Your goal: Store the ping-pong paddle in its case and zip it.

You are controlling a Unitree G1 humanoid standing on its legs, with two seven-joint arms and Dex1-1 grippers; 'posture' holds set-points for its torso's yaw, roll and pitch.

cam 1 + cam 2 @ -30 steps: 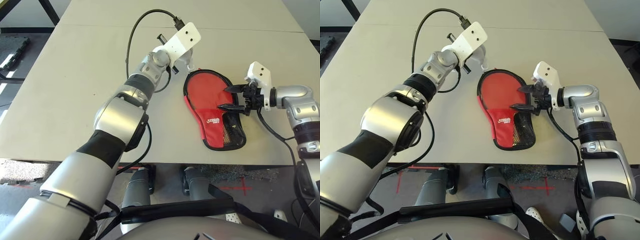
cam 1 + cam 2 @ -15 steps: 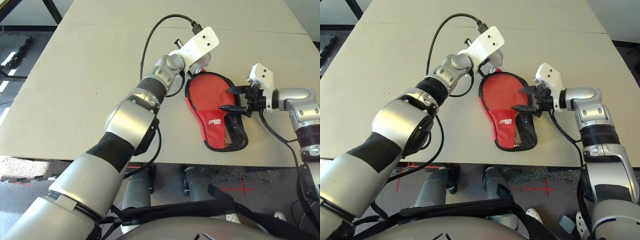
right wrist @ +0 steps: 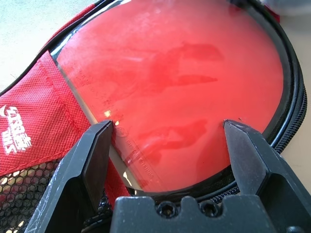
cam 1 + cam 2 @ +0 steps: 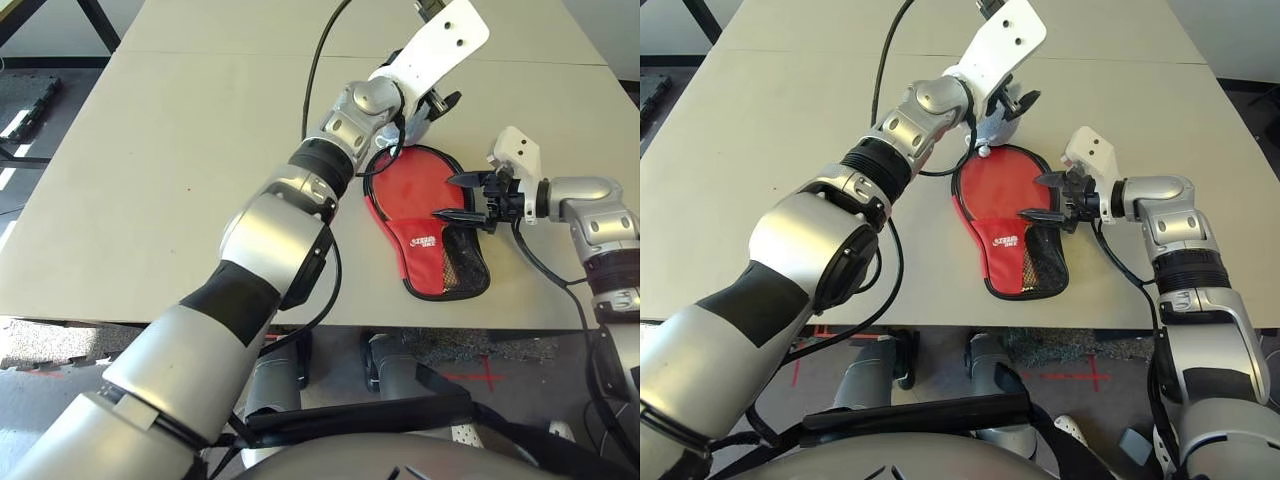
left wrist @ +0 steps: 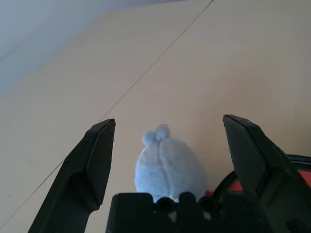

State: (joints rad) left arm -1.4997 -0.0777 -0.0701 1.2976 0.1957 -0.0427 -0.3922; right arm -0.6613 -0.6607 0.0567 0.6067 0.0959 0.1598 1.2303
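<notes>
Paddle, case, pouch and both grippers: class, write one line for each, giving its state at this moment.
Ping-pong paddle: lying inside the case, red face up.
Case: flat on the table, unzipped.
Pale grey pouch: resting on the table, beside the case.
Left gripper: open, holding nothing.
Right gripper: open, over the paddle.

Left end effector (image 5: 167, 160): you see it now raised above the far rim of the case (image 4: 430, 225), no longer low beside that rim.
Left fingers (image 5: 92, 170): they now stand wide apart; a second ago they were open too.
Left forearm: it now reaches farther across the tabletop (image 4: 150, 150) toward the right.
</notes>
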